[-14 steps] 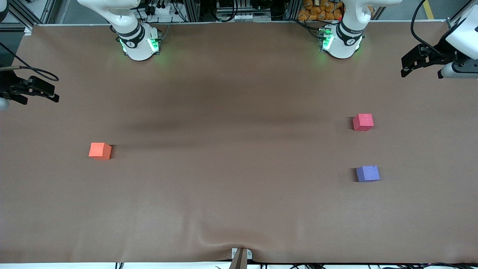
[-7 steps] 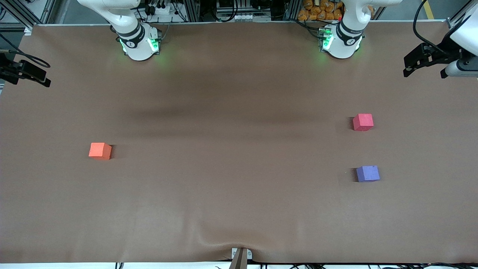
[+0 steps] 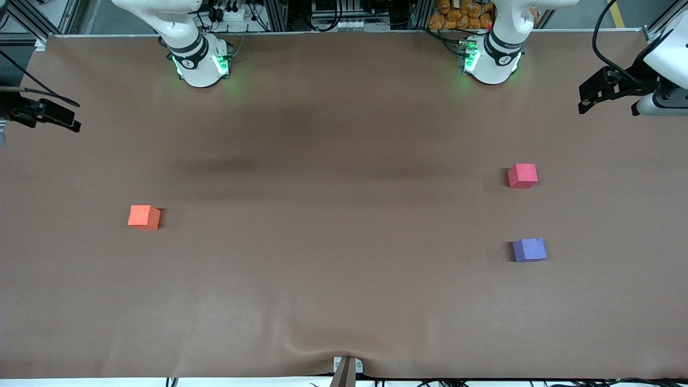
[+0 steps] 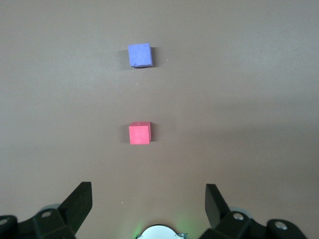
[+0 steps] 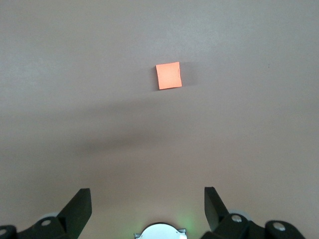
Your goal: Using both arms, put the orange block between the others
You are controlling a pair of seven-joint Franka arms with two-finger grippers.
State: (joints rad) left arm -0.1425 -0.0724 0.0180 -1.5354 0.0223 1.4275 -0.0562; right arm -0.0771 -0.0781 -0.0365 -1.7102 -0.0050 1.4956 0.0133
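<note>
The orange block [image 3: 144,217] [image 5: 168,75] lies alone on the brown table toward the right arm's end. The others lie toward the left arm's end: a pinkish-red cube [image 3: 522,176] [image 4: 139,133] and, nearer the front camera with a gap between them, a purple-blue cube [image 3: 529,250] [image 4: 140,55]. My right gripper [image 3: 75,123] [image 5: 147,199] hangs over the table's edge at the right arm's end, open and holding nothing. My left gripper [image 3: 583,102] [image 4: 148,199] hangs over the left arm's end, also open and holding nothing. Both are well away from the cubes.
The brown table cover [image 3: 344,279] has a wrinkle and a small metal bracket [image 3: 346,368] at the edge nearest the front camera. The two green-lit arm bases [image 3: 201,64] [image 3: 492,62] stand along the edge farthest from it.
The right gripper swung toward the bases' edge of the table, then came partway back. The left gripper shifted only slightly. The three cubes have not moved.
</note>
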